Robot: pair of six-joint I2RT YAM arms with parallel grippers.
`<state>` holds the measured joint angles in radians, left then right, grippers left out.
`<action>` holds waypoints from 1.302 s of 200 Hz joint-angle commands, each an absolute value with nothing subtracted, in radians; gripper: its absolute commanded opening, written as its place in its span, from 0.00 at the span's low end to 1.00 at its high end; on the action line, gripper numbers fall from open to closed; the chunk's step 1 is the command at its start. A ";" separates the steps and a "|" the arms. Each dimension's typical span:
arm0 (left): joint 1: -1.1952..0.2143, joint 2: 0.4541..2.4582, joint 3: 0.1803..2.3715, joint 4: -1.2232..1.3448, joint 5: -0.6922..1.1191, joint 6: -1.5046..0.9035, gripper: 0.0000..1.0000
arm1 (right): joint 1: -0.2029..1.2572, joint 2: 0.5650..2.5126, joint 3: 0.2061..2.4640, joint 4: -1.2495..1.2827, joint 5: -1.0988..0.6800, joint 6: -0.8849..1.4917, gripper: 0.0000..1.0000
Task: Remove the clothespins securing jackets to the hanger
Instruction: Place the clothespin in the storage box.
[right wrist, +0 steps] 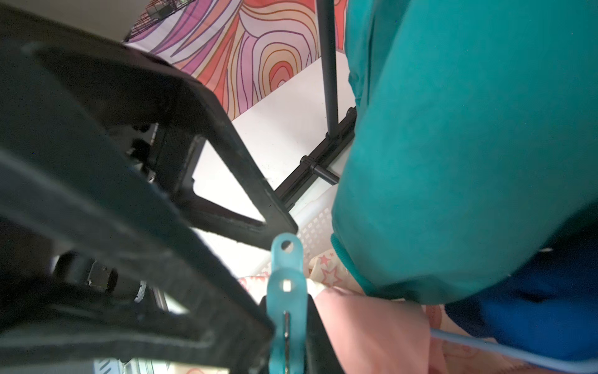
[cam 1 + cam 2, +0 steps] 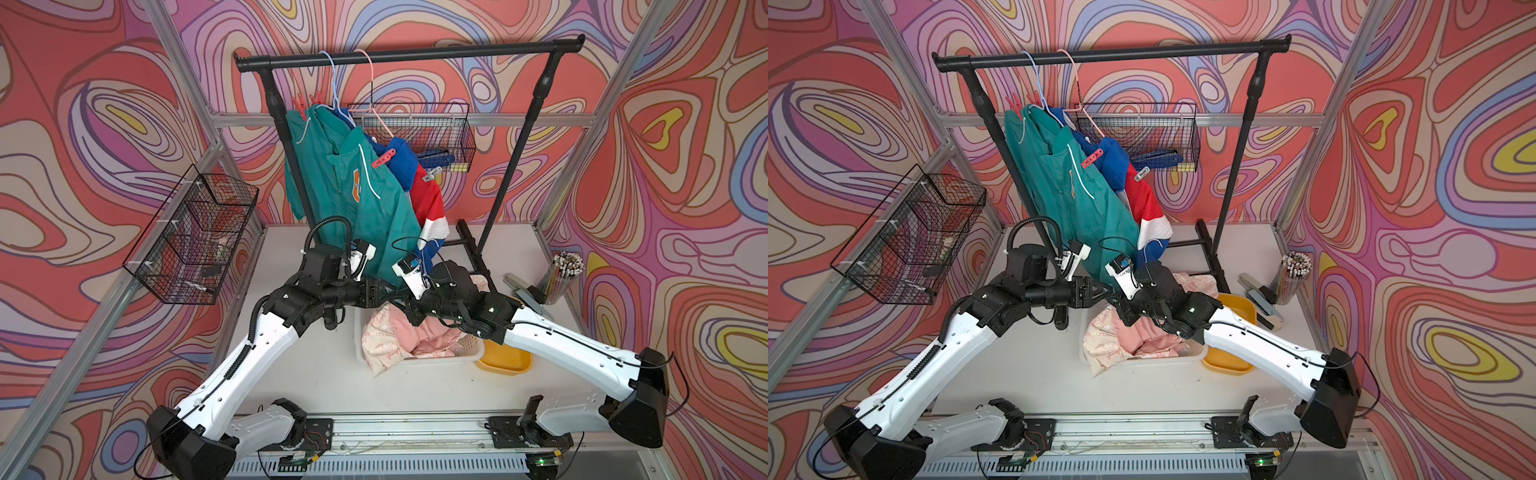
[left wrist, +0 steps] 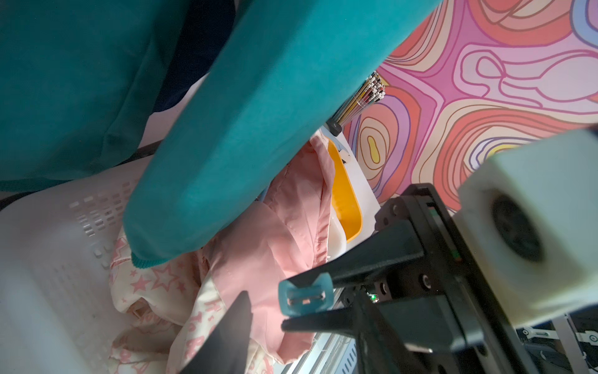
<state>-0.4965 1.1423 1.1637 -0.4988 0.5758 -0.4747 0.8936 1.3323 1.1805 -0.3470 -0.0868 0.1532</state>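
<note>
Right gripper (image 3: 289, 302) is closed on a teal clothespin (image 1: 286, 291). It holds the peg by one half, so the other end, with its small hole, stands free. Left gripper (image 2: 1104, 292) is just beside it with the jaws apart. In the right wrist view one of its black fingers ends very near the free end of the peg, and I cannot tell if they touch. Both grippers are well above the white basket (image 2: 469, 349) where the pink jacket (image 2: 415, 336) lies, and a sleeve of the teal-green jacket (image 2: 365, 195) hangs close to them. In both top views a red clothespin (image 2: 383, 158) is clipped on the teal-green jacket, a grey clothespin (image 2: 432, 173) sits at the edge of the blue-red-white jacket (image 2: 430, 203), and further red pegs (image 2: 299, 104) are high up near the rack post, so I judge that much work remains. The main danger, I think, is the crowding. If the right arm pulls away sideways, the peg may strike the left finger and twist out of the grip, because plastic on a smooth pad slips easily. It would then fall into the folds of the pink jacket, not into the yellow tray (image 2: 505, 359) beside the basket. Either arm may also catch the hanging sleeve when it rises and drag the garment on its hanger.
</note>
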 commanded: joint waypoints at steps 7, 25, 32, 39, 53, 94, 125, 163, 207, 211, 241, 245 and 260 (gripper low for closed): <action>-0.493 1.076 1.193 -0.519 0.520 -0.445 0.77 | 0.893 1.269 1.148 -0.349 0.030 0.198 0.00; -0.491 1.036 1.175 -0.521 0.479 -0.437 0.84 | 0.874 1.232 1.129 -0.388 0.106 0.238 0.00; -0.491 1.021 1.163 -0.516 0.463 -0.436 0.87 | 0.858 1.209 1.111 -0.403 0.132 0.264 0.00; -0.490 1.005 1.146 -0.507 0.450 -0.434 0.90 | 0.838 1.176 1.089 -0.416 0.153 0.294 0.00; -0.490 0.978 1.107 -0.486 0.418 -0.427 0.98 | 0.764 1.103 1.031 -0.445 0.163 0.363 0.00; -0.488 0.879 0.927 -0.305 0.308 -0.406 1.00 | 0.598 0.966 0.912 -0.582 0.171 0.514 0.00; -0.489 0.836 0.870 -0.293 0.283 -0.365 1.00 | 0.512 0.931 0.842 -0.627 0.176 0.602 0.00; -0.488 0.805 0.795 -0.272 0.279 -0.350 1.00 | 0.404 0.967 0.751 -0.595 0.090 0.712 0.00; -0.488 0.790 0.729 -0.209 0.219 -0.332 1.00 | 0.350 1.012 0.674 -0.547 0.067 0.803 0.00; -0.489 0.788 0.724 -0.209 0.216 -0.332 1.00 | 0.346 1.014 0.665 -0.541 0.066 0.810 0.00; -0.488 0.767 0.726 -0.282 0.215 -0.312 1.00 | 0.318 1.007 0.600 -0.516 0.058 0.841 0.00; -0.488 0.764 0.726 -0.292 0.211 -0.309 1.00 | 0.313 1.006 0.596 -0.518 0.058 0.843 0.00; -0.489 0.757 0.726 -0.306 0.209 -0.308 1.00 | 0.294 1.009 0.580 -0.515 0.057 0.841 0.00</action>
